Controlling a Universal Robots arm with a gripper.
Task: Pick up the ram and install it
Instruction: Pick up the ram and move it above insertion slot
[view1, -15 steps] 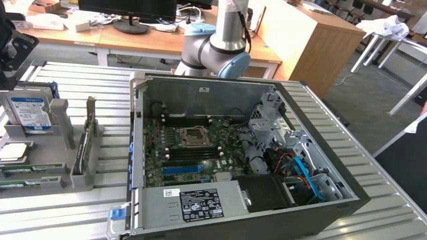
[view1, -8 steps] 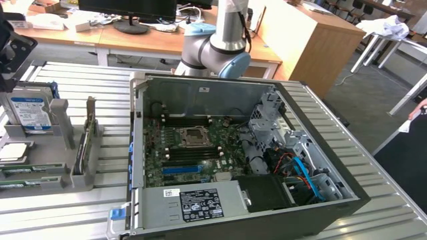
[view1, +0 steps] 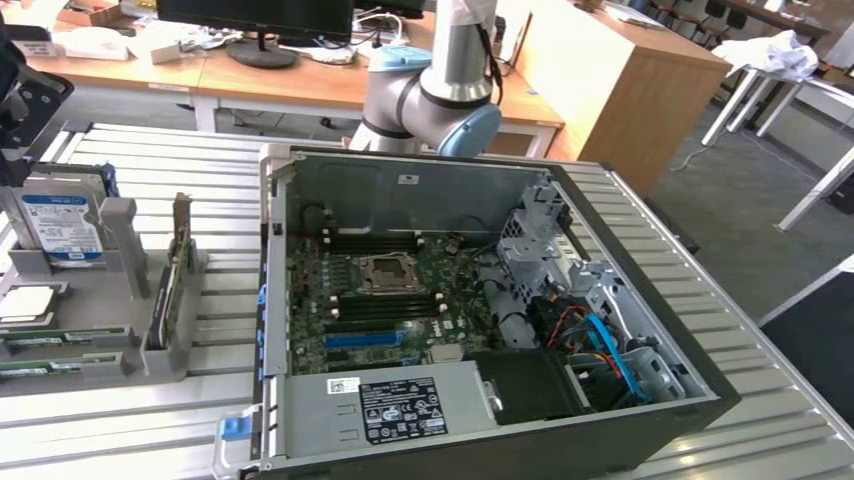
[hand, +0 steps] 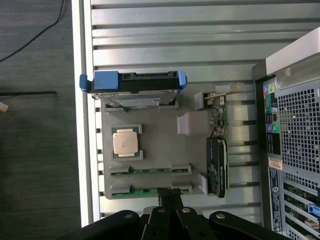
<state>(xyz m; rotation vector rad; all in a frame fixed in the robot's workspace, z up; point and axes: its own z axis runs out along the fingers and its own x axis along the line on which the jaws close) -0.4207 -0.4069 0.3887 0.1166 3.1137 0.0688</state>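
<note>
Hand (hand: 167, 192) of the robot arm: two dark fingers pressed together, pinching nothing. In the wrist view it hangs above a grey parts tray, with the fingertips over the right-hand part of one memory stick.

A slatted metal table (view1: 134, 160) carries everything. The largest thing on it is an open desktop computer case (view1: 400, 185), lying on its side with the cover off, towards the exterior view's right. Inside is a green motherboard (view1: 347, 300) with a bare processor socket (view1: 387, 268) near its middle. Long dark memory slots run on either side of the socket, and as far as can be judged they are unfilled.

Beside the case, towards the exterior view's left, sits the grey parts tray (hand: 160, 145). It holds a hard drive (hand: 135, 82) standing on edge in blue rails, an expansion card (hand: 217, 150) standing on edge along the side nearest the case, and a square processor chip (hand: 125, 143) lying flat.

The ram (hand: 140, 192), a thin green stick, stands on edge in the outermost tray holder, directly under the fingertips. A second ram stick (hand: 150, 170) stands parallel in the next holder, just beside it.

The task looks to be at its start: the ram is in the tray, not gripped, and nothing has been fitted into the motherboard. Both the pick-up and the install remain undone.
</note>
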